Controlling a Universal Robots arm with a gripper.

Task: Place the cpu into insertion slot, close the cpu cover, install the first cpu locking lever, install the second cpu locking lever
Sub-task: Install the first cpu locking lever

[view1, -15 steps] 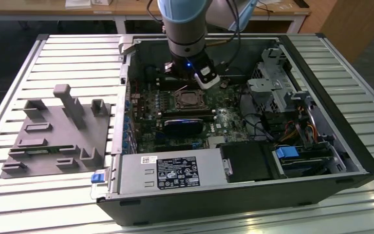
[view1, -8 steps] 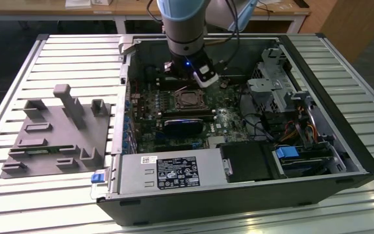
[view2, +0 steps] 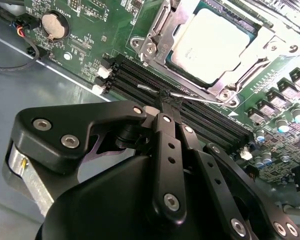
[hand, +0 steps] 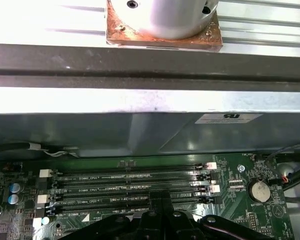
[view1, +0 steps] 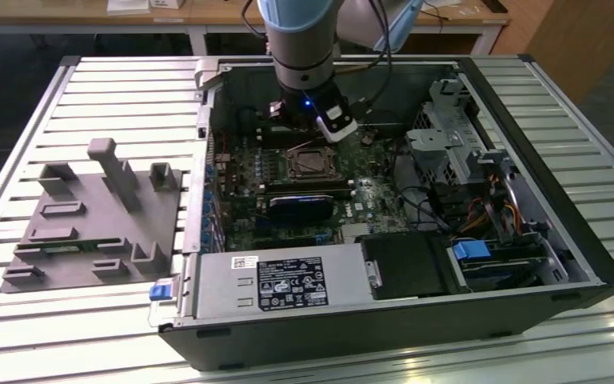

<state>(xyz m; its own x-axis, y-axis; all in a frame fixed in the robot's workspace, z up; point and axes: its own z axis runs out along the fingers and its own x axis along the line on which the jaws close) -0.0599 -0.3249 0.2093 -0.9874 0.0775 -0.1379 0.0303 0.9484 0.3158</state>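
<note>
Gripper (view2: 165,101) jaws clamp the locking lever (view2: 200,97) over the memory slots (view2: 130,80); I see the cpu (view2: 212,42) seated under the cpu cover (view2: 161,23).

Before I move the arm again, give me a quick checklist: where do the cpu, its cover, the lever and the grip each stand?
1. The cpu sits flat in the insertion slot: ok.
2. The cpu cover lies down over the cpu's edges: ok.
3. The gripper is shut on the locking lever: ok.
4. The locking lever is hooked under its catch: cannot tell.
5. The fingertips are apart from the memory slots: cannot tell, they sit very close above.
</note>
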